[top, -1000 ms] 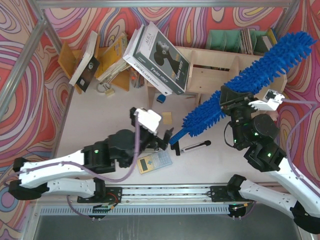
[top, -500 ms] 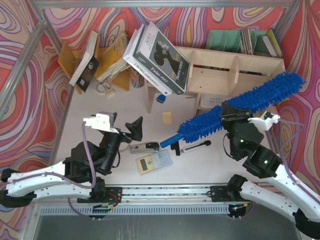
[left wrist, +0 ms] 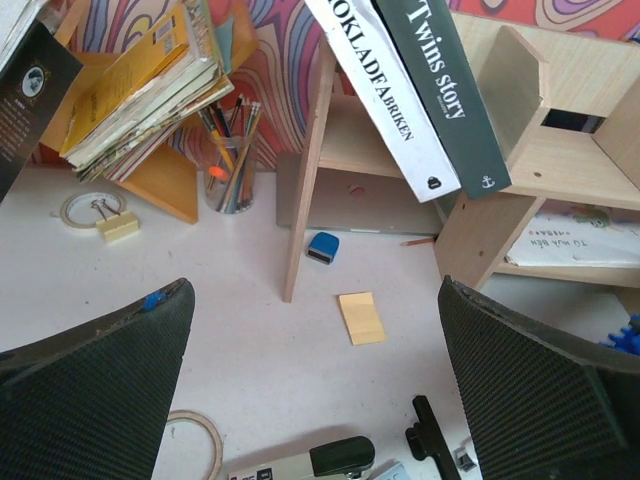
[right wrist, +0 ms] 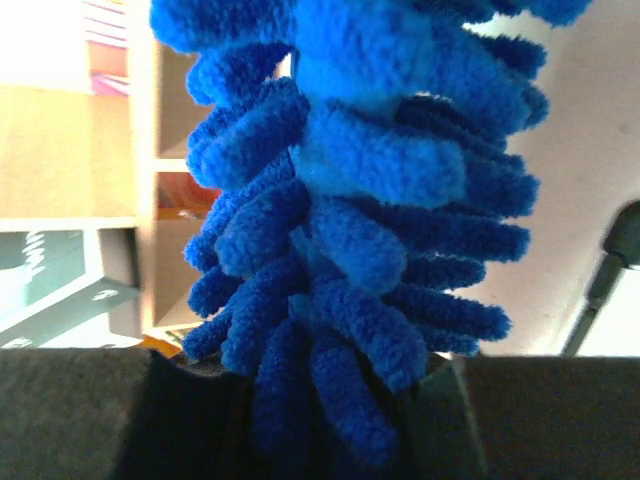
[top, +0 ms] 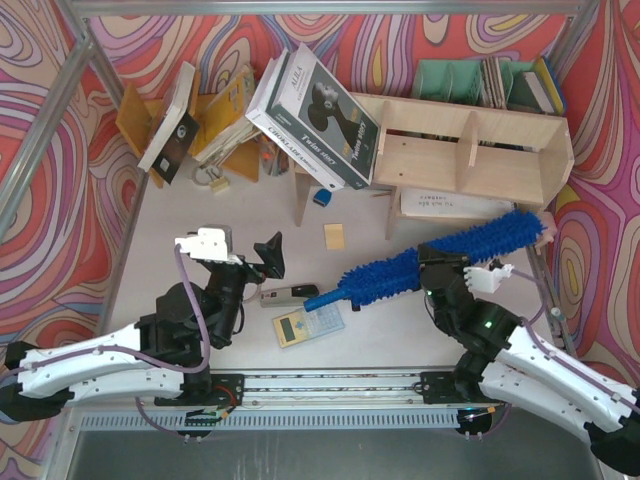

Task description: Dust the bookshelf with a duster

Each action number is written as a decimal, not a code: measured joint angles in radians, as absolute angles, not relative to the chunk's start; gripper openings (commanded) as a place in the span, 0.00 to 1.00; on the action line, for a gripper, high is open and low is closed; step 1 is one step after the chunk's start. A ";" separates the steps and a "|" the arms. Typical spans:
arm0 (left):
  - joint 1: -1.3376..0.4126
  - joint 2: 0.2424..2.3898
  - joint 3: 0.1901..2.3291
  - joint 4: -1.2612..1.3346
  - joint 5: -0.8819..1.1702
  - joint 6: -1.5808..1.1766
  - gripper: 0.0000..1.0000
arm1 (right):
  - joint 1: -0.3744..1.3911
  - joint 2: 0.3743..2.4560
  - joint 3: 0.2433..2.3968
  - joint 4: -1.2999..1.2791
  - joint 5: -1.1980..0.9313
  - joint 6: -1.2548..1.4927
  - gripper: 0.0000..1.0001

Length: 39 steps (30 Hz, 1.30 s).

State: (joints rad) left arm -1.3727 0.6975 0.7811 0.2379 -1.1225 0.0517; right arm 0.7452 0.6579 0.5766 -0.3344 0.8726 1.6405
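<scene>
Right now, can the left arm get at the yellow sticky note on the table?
Probably yes. The left gripper, jaws open, faces the yellow sticky note with only bare table between them.

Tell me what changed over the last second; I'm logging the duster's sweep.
The right gripper, clamped on the duster, swung it down from above the bookshelf to low before its lower tier. The open left gripper drew back leftward from the handle. The bookshelf and leaning books stayed put.
</scene>
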 measured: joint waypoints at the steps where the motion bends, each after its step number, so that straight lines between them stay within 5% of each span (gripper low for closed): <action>1: -1.365 0.698 0.781 0.236 -1.122 0.046 0.98 | 0.745 0.663 0.547 -0.334 0.867 1.679 0.33; 10: -1.319 0.698 0.744 0.222 -1.110 0.000 0.98 | 0.658 0.709 0.406 -0.285 0.823 1.831 0.33; 19: -1.269 0.701 0.722 0.154 -1.096 -0.071 0.99 | 0.489 0.876 0.357 -0.120 0.686 1.850 0.45; 22: -1.257 0.704 0.722 0.126 -1.092 -0.098 0.99 | 0.451 0.940 0.342 -0.068 0.633 1.852 0.61; 25: -1.246 0.712 0.722 0.098 -1.092 -0.122 0.99 | 0.439 0.966 0.341 -0.060 0.600 1.860 0.97; 39: -1.125 0.794 0.747 0.001 -1.168 -0.169 0.99 | 0.438 0.874 0.450 -0.272 0.625 1.769 0.99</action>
